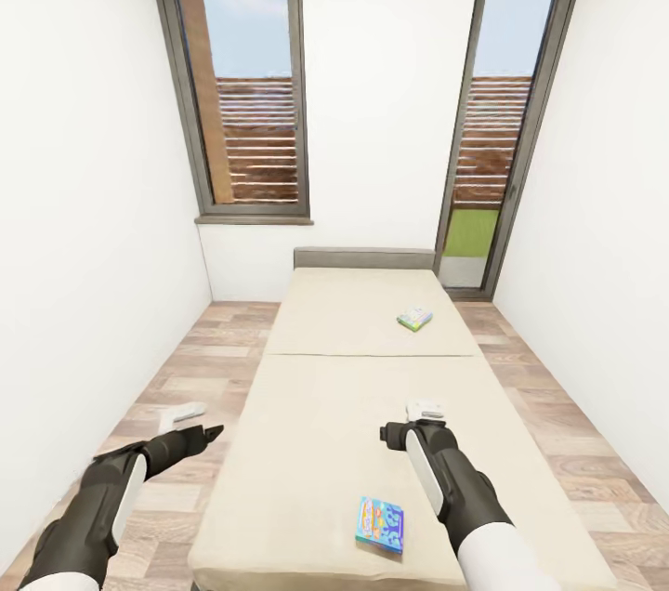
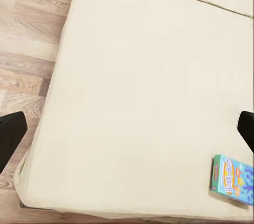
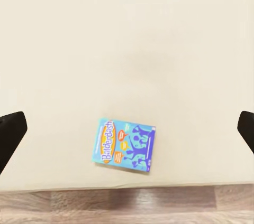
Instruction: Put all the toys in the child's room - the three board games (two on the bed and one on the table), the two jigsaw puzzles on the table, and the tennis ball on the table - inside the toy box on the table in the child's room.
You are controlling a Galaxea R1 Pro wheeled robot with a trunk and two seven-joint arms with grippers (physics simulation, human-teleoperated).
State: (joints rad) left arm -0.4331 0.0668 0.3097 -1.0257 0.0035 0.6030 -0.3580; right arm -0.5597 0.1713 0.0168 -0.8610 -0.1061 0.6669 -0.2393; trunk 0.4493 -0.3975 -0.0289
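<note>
On bed: flat blue rectangular "Balderdash" board game box (image 1: 380, 524), foot end of low beige-covered bed (image 1: 307, 442)
From right pincer (image 1: 409, 428): box at 7 o'clock, apart
Right pincer: fingers spread, empty
Left pincer (image 1: 190, 424): spread, over left part of bed

Two tall grey-framed windows (image 1: 243, 80)

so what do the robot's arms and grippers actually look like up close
Both arms are matte black with glossy white panels along the forearm. The left gripper ends in slim, pointed black fingers; the right gripper is black with a small white block mounted beside it. The right arm widens into a white sleeve-like section near the shoulder.
</note>
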